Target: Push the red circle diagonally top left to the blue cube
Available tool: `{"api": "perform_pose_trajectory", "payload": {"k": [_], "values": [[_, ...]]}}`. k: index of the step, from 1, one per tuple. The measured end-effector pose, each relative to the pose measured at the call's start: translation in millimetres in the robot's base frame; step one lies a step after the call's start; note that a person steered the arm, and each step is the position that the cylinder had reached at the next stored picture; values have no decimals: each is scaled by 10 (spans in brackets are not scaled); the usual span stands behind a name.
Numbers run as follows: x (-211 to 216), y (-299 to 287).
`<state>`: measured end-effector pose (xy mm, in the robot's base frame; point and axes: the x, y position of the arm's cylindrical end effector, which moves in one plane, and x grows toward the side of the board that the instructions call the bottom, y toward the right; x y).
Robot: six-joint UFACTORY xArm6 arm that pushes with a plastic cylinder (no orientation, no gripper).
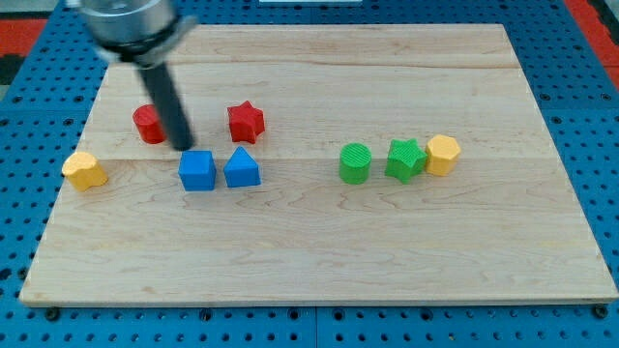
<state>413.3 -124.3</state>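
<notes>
The wooden desk (319, 251) fills most of the view. The arm carries no gripper, only a dark rod; my tip (183, 147) sits just right of the red circle (148, 125) and just above the blue cube (197, 171). Just off the cube's right side is a blue triangular block (242, 168). A red star (246, 122) lies above that.

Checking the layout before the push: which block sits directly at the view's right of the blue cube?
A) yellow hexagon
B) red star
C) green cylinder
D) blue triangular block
D: the blue triangular block sits just right of the blue cube, nearly touching.
</notes>
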Motion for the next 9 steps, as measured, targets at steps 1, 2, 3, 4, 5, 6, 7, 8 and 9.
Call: {"api": "perform_pose_trajectory", "payload": {"k": [1,2,3,4,5,6,7,8,9], "values": [[-120,289],[-229,442],[-230,1200],[-230,1810],[-530,1959],[-977,1341],[-1020,498],[-1035,928],[-1034,1634]]}}
